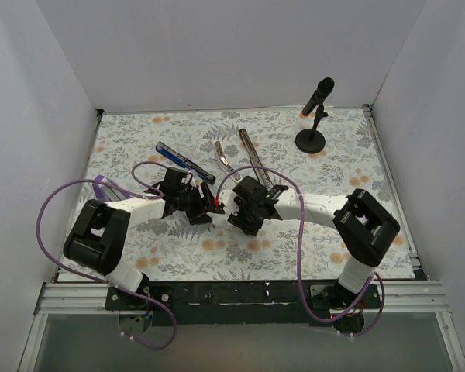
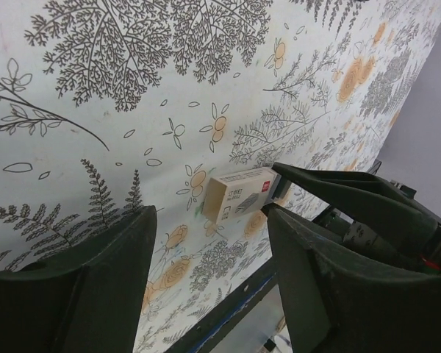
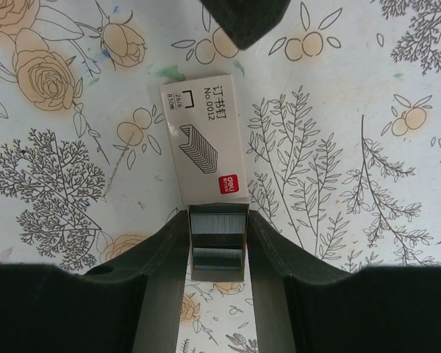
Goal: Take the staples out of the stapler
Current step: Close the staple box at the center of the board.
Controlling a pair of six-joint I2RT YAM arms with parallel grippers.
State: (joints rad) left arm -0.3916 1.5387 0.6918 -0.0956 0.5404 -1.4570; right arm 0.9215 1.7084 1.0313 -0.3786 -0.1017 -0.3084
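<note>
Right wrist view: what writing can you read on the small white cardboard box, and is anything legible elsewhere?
"订书钉": top face of the small white cardboard box.
"No.0012": same face, alongside it.
"24/6": same face, near the corner; the line next to it is too small to read.
Red round logo: lettering too small to read.
Left wrist view: the box's print is blurred.
Nothing else legible.

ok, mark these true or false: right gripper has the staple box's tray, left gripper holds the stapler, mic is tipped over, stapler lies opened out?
1. The right gripper is closed on the pulled-out tray of the staple box. True.
2. The left gripper holds the stapler. False: its jaws stand open with nothing between them.
3. The microphone lies tipped over. False: it stands on its round stand at the far right.
4. The stapler lies opened out on the table beyond both grippers, and neither holds it. True.
</note>
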